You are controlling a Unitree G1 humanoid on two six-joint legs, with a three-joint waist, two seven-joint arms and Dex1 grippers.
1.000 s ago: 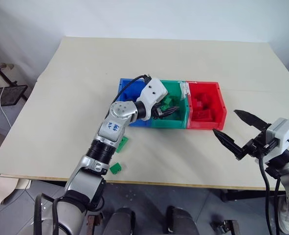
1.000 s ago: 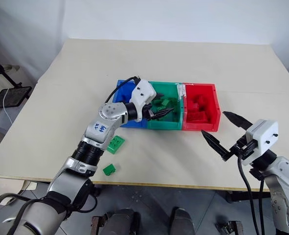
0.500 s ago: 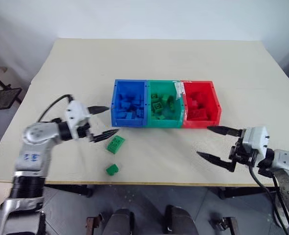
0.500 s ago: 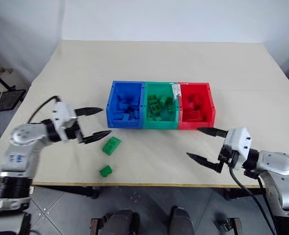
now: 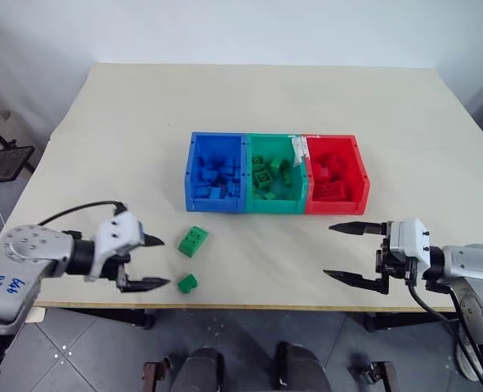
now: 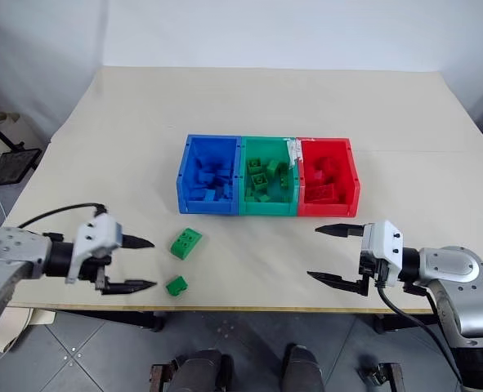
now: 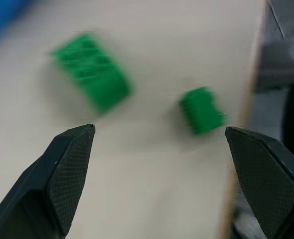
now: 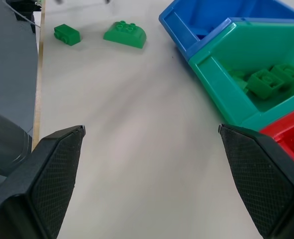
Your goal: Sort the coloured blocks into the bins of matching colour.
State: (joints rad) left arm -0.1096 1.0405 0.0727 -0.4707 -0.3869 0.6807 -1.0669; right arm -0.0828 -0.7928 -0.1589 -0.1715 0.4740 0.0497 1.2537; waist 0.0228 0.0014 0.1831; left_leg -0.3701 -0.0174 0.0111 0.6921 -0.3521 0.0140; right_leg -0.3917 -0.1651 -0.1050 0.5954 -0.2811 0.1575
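Beige table (image 5: 347, 98), two green blocks (image 5: 192, 239) loose, both grippers' jaws spread, empty

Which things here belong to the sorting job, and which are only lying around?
For the job:
- larger green block
- smaller green block
- blue bin
- green bin
- red bin
- blocks already in bins

Lying about:
- black stand beside the table

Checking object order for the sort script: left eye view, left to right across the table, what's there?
left gripper → small green block → larger green block → blue bin → green bin → red bin → right gripper
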